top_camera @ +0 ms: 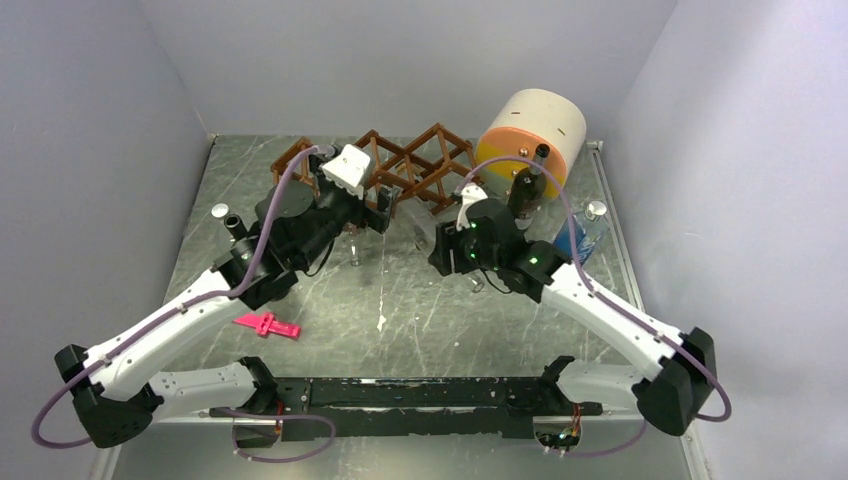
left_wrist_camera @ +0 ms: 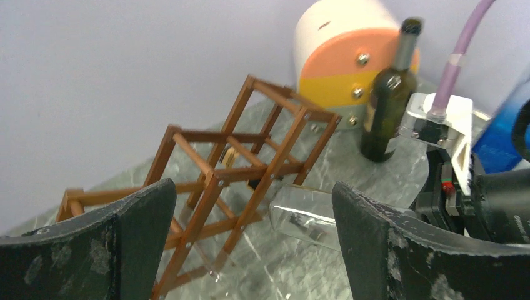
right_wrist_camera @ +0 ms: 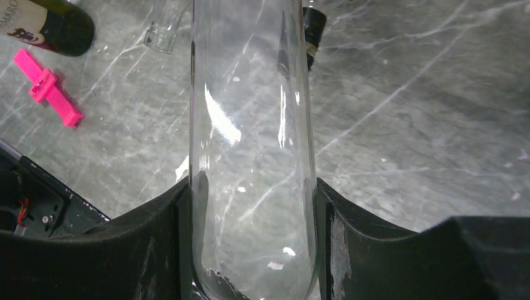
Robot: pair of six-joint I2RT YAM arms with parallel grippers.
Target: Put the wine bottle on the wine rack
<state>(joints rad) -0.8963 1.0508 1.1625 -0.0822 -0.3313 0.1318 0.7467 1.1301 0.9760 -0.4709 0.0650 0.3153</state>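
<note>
One clear wine bottle is clamped by the right gripper, its two dark fingers pressing either side of the round glass body, which runs lengthwise out past the fingertips. It is held low over the grey marbled table, towards the middle of the surface, just in front of the wine rack. Whether glass and wood touch, I cannot tell.

That reddish-brown lattice stands at the table's far edge, about midway along it. The left gripper hangs just at the rack's near side, fingers spread wide and grasping nothing, with the clear bottle between the two grippers.

Further out, a dark green bottle stands upright beside the cream, orange and yellow cylinder towards the far right corner. A blue bottle stands near the right edge, and a pink plastic piece lies nearer the left front.
</note>
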